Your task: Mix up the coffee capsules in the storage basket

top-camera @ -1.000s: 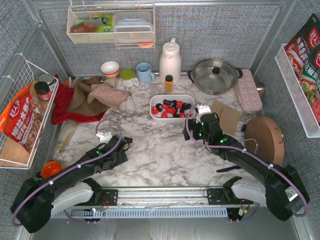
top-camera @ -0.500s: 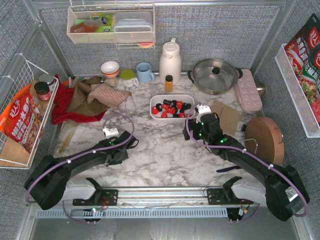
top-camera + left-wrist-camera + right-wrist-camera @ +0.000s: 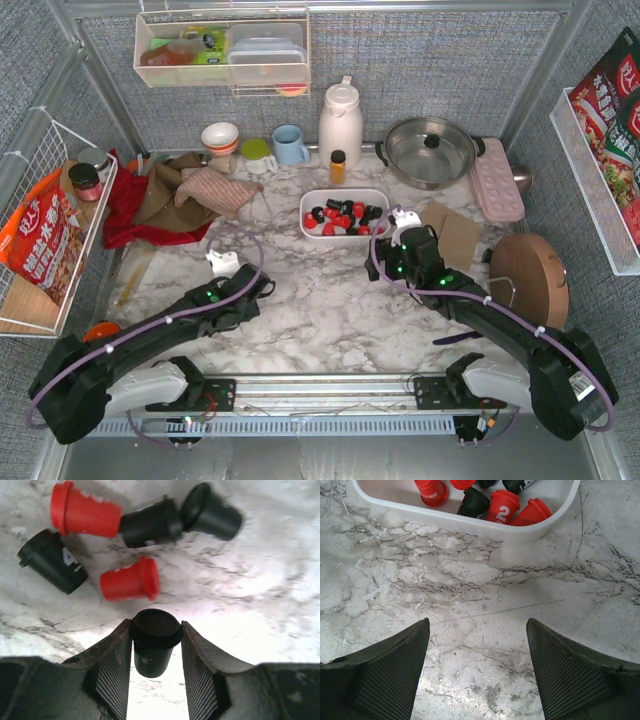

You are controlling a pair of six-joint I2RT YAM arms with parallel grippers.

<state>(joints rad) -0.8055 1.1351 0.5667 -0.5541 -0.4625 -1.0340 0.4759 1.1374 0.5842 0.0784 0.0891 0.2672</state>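
Since a second ago the left arm has drawn its elbow back and eased its wrist a little further over the desk, and the left pincer has been narrowing. Its ribbed fingers now sit against both sides of the rim of a black capsule, so it seems to be pinching it, though whether the grip has fully settled I cannot tell. Just beyond that capsule five loose capsules lie tipped on the bare marble, two red and three black, one black one marked with a 4; the overhead view hides them under the arm. They lie left of the white storage basket and apart from it. The basket stands toward the back middle of the desk, with red and black basket capsules already jumbled together inside. The right pincer hangs spread and empty over bare marble, just short of the basket's near wall. A pink moulded tray lies further right, near the back. My reading is that mixing cannot be called done while six capsules remain outside. The fresh pinch looks like the start of carrying one across. With the hold on a tapered pod's rim, a slip on the lift seems the main risk.
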